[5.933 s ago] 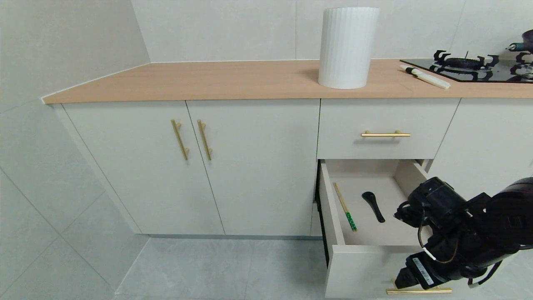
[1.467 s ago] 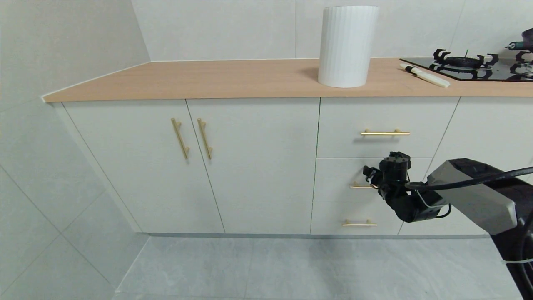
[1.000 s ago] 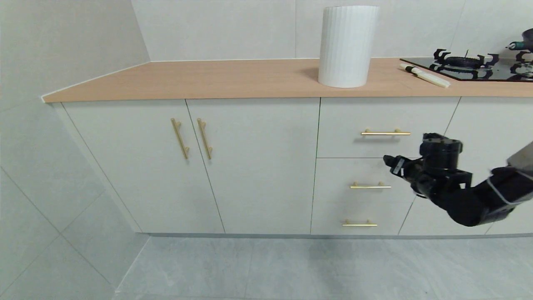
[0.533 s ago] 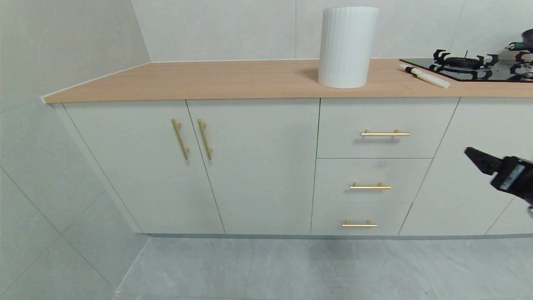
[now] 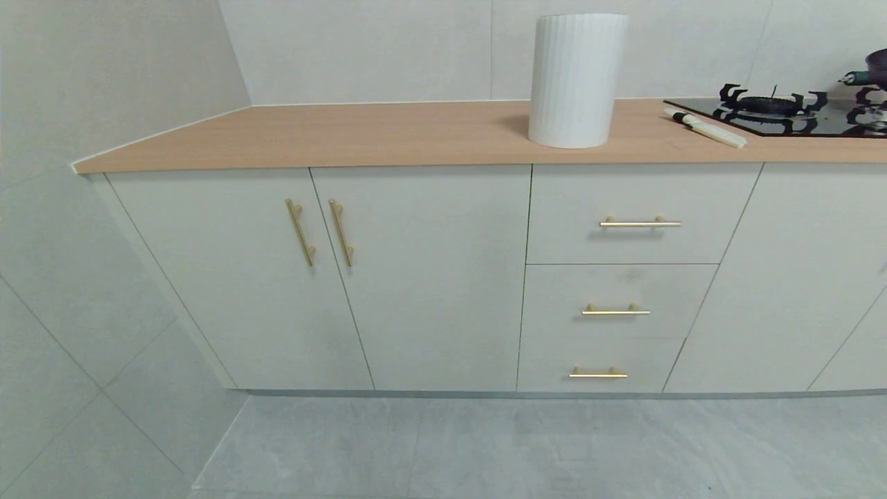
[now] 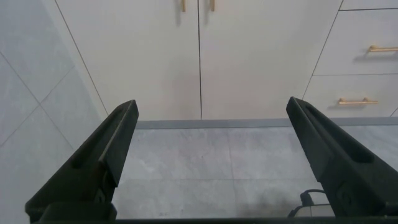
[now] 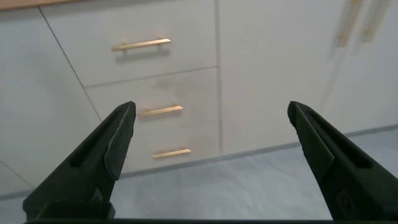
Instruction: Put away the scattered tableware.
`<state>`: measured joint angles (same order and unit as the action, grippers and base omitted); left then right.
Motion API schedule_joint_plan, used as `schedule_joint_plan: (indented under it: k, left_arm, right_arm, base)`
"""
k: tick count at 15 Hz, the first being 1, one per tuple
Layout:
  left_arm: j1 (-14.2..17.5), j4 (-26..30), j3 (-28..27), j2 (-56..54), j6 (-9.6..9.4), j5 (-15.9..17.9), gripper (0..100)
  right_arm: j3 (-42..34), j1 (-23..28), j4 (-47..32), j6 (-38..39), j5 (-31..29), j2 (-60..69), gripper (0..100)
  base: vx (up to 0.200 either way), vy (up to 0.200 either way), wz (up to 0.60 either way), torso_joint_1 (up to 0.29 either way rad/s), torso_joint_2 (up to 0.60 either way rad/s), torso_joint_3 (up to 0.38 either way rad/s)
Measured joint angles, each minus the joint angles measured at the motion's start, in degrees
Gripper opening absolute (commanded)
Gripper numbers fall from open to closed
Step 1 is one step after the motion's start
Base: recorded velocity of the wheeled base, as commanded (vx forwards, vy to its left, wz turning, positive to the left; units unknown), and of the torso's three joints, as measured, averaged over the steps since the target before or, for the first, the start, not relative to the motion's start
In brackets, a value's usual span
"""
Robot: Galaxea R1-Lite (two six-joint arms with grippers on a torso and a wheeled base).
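Head view, counter: We see a cream utensil [image 5: 708,128] lying flat on the wooden counter [image 5: 346,135], just beside the gas hob [image 5: 783,114] and near a white ribbed canister [image 5: 577,80]. Whether it is a knife we cannot tell.
Head view, drawers: The top drawer [image 5: 639,194], middle drawer [image 5: 616,287] and bottom drawer [image 5: 598,357] all sit flush with the cabinet front.
Left wrist view, arm: The left end effector [image 6: 211,107] hangs low over the floor tiles [image 6: 205,168], fingers spread wide with nothing between them.
Right wrist view, arm: The right end effector [image 7: 211,109] faces the three drawers from well back, fingers spread and empty.
Step in hand: We judge the tableware to be stowed already, and the right arm is drawing back.
Doing it well: We would keep the right arm clear of the gold handles as it draws back, so the drawers stay shut. We would leave the utensil by the hob where it lies.
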<state>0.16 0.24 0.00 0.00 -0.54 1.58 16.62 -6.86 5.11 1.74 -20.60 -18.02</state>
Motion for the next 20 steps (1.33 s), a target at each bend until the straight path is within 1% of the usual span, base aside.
schedule_joint_plan:
  k: [1,2,3,5,7,8,9,11,13,15,20]
  left_arm:
    - [0.0,0.0,0.0,0.0,0.0,-0.02,100]
    - [0.0,0.0,0.0,0.0,0.02,-0.02,100]
    - [0.05,0.0,0.0,0.0,0.02,-0.02,100]
    - [0.0,0.0,0.0,0.0,0.02,0.0,100]
    - [0.0,0.0,0.0,0.0,0.0,-0.02,100]
    - [0.0,0.0,0.0,0.0,0.0,-0.02,100]
    - [-0.02,0.02,0.0,0.0,0.0,-0.02,100]
    - [0.0,0.02,0.0,0.0,0.0,0.0,100]
    - [0.0,0.02,0.0,0.0,0.0,-0.02,100]
    - [0.0,0.02,0.0,0.0,0.0,0.0,100]
    - [0.0,0.02,0.0,0.0,-0.17,-0.02,100]
  right_arm:
    - [0.33,0.33,-4.95,-1.17,-2.74,4.41,100]
    - [0.44,0.78,-7.24,-2.06,-5.21,7.3,100]
    - [0.5,1.46,-7.57,-2.29,-5.75,9.14,100]
    - [-0.06,4.83,-9.37,-4.72,-6.22,12.51,100]
    - [-1.95,6.75,-11.04,-6.86,-8.81,15.27,100]
    - [-2.89,7.02,-10.72,-6.86,-7.58,16.18,100]
    - [-4.88,7.13,-9.46,-6.45,-3.27,16.84,100]
    - [-11.11,7.17,-2.82,-5.3,7.22,17.58,100]
    - [-14.95,7.13,-0.02,-3.9,17.49,17.91,100]
    - [-15.99,7.13,-5.62,-3.49,19.21,18.04,100]
    - [-16.51,7.13,-4.84,-2.15,19.3,18.09,100]
  base:
    - [0.0,0.0,0.0,0.0,0.0,0.0]
    - [0.0,0.0,0.0,0.0,0.0,0.0]
    - [0.0,0.0,0.0,0.0,0.0,0.0]
    - [0.0,0.0,0.0,0.0,0.0,0.0]
    - [0.0,0.0,0.0,0.0,0.0,0.0]
    - [0.0,0.0,0.0,0.0,0.0,0.0]
    - [0.0,0.0,0.0,0.0,0.0,0.0]
    - [0.0,0.0,0.0,0.0,0.0,0.0]
    - [0.0,0.0,0.0,0.0,0.0,0.0]
    - [0.0,0.0,0.0,0.0,0.0,0.0]
    - [0.0,0.0,0.0,0.0,0.0,0.0]
